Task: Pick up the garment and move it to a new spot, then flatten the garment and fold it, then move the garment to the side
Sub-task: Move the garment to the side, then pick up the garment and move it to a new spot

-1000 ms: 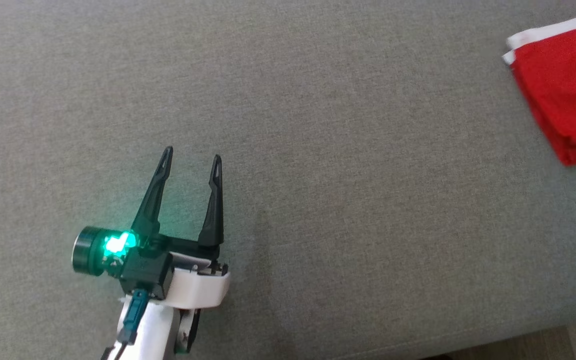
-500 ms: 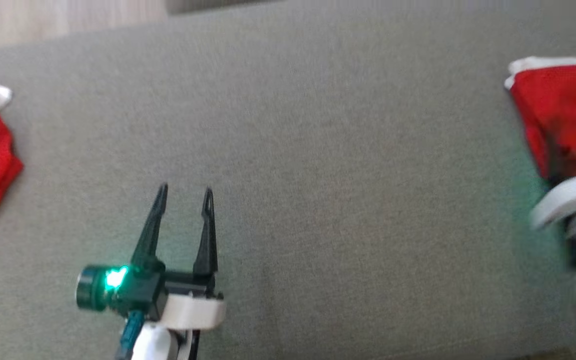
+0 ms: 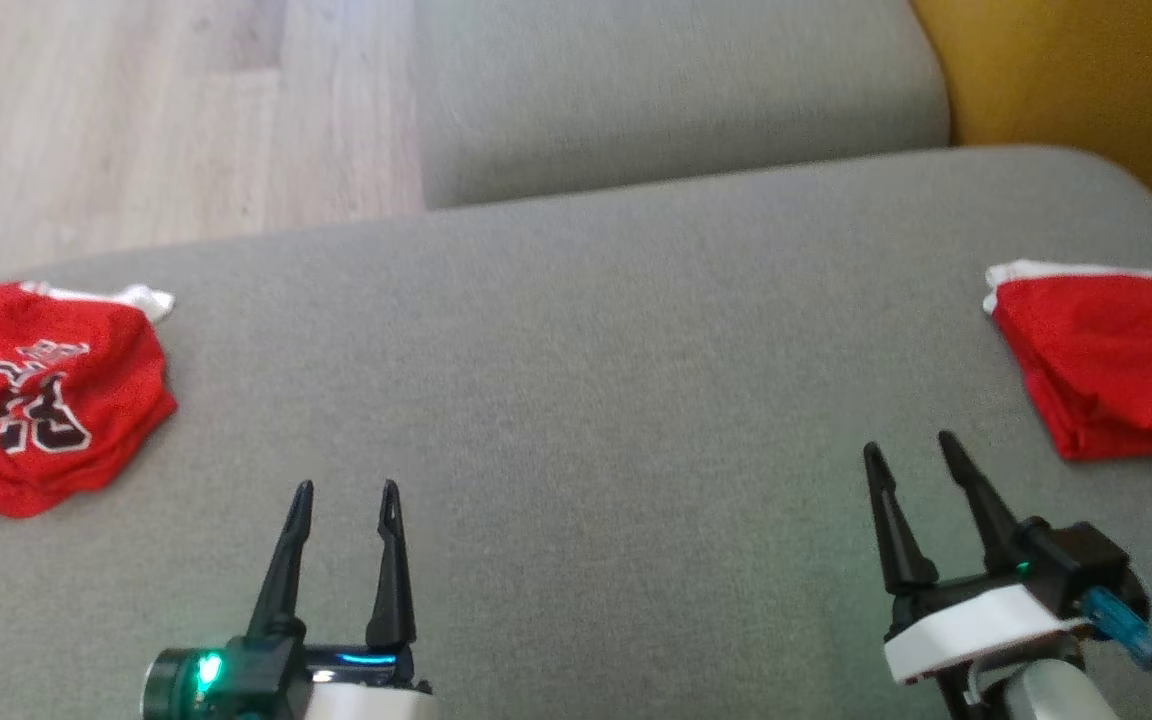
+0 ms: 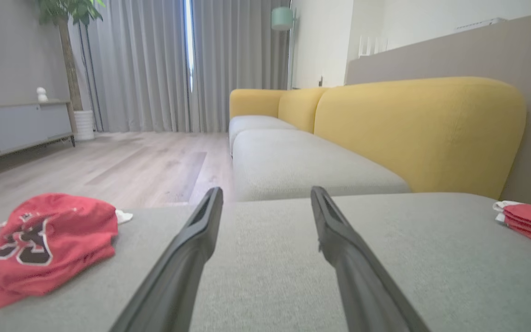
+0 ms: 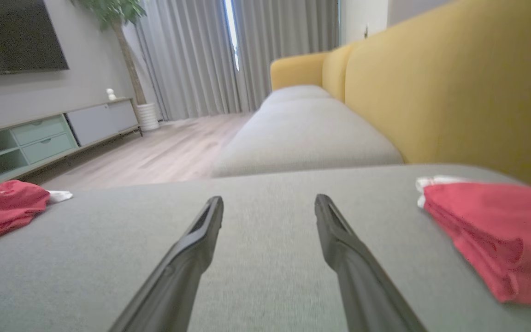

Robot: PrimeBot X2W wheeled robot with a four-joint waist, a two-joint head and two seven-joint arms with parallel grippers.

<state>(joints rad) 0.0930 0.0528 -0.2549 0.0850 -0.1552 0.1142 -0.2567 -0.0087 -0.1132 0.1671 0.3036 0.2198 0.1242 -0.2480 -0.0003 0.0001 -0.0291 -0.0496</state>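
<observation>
**A:** Where do things stand?

**B:** Your left end effector [image 3: 346, 487] and right end effector [image 3: 908, 443] both hover low over the grey sofa cushion [image 3: 586, 400]; each has its fingers spread with nothing between them. The folded red garment [image 3: 1106, 360] lies at the cushion's right edge, near the right end effector but not touching it; a crumpled jersey [image 3: 56, 390] lies bunched at the far left edge, well apart from both.

**A:** So what's my move?

**B:** The folded piece looks finished, I'd judge; keep the right fingers off it so the stack isn't dragged. If the jersey is next, use the left arm, since it's nearer; pinch a raised ridge of cloth, not the flat lettering; lift until the hem clears, then carry it to the bare middle, leaving room all round for flattening.
</observation>
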